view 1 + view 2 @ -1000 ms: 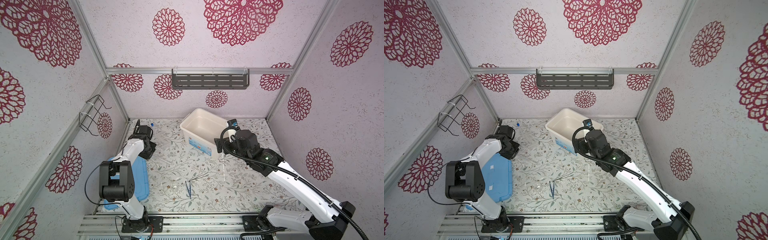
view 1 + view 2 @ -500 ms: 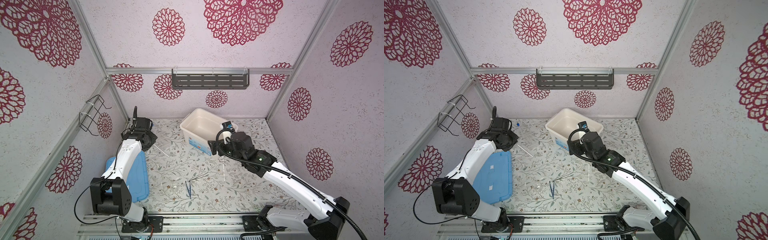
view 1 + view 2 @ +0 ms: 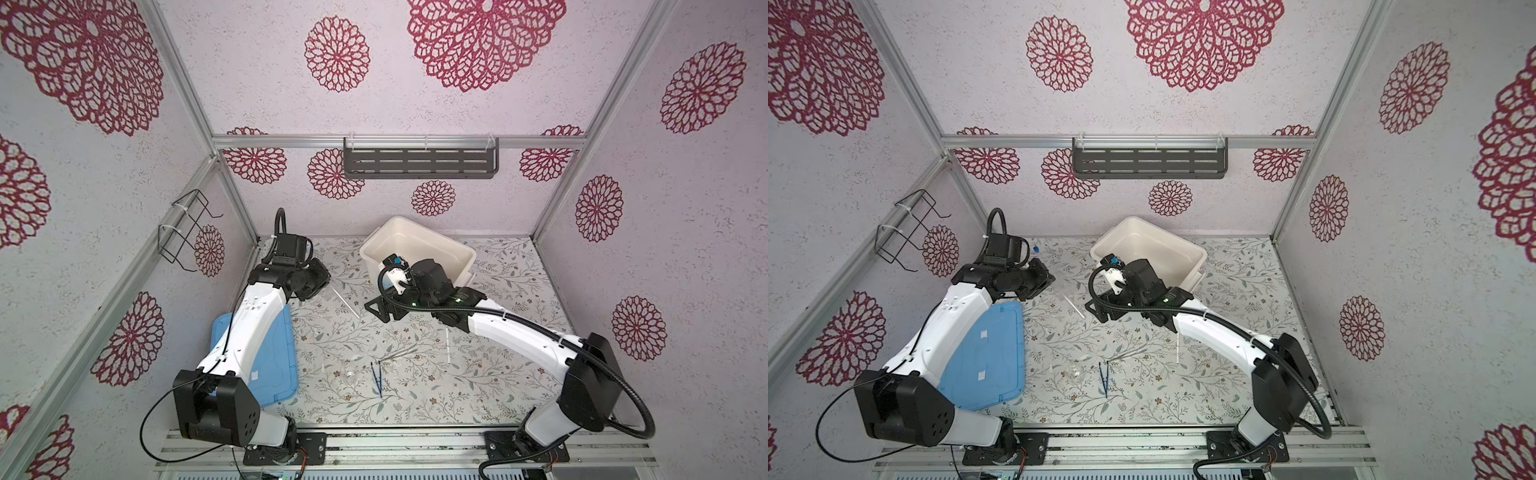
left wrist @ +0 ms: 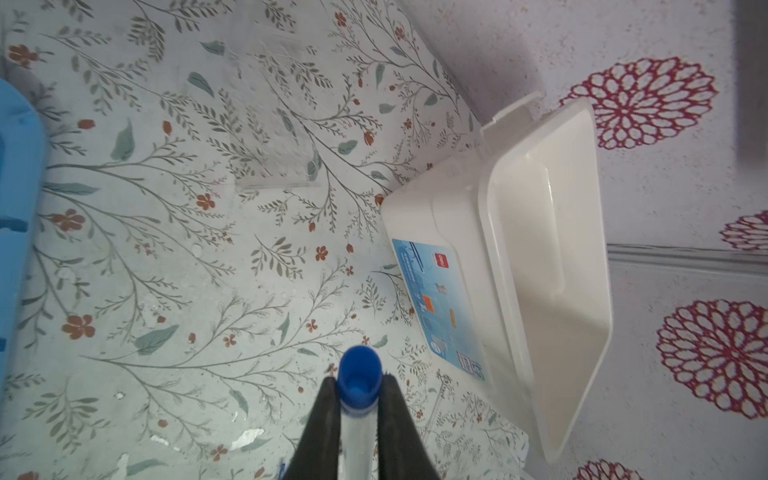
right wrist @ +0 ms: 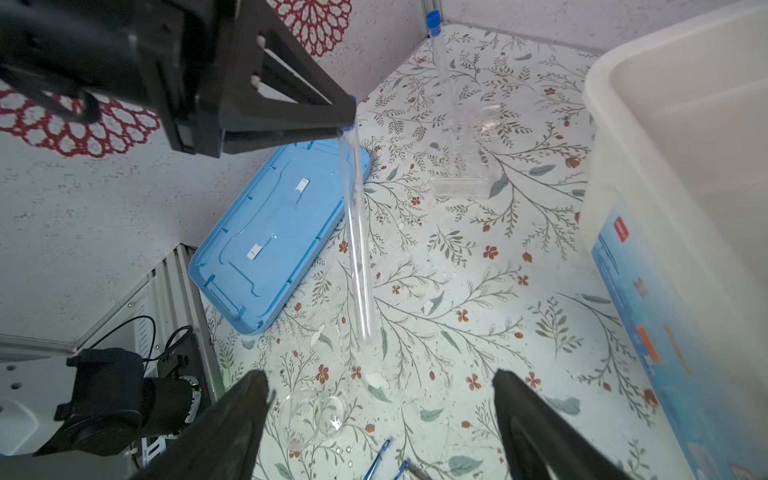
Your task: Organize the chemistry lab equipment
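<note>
Transfer in hand: blue-capped clear tube point(image 5: 357, 232) pinched below cap by left gripper point(image 4: 359, 380), aloft left of white tub point(image 3: 415, 249). Right gripper point(image 5: 378, 374) agape, empty, before tub. Next, likely: aligned handover.

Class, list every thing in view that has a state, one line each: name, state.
left gripper: shut on held tube
held tube: capped, hanging above table
racked tube: capped, standing in clear rack
right gripper: open, empty
white tub: uncovered, looks empty
blue lid: off, flat on table
tweezers: lying loose on table
</note>
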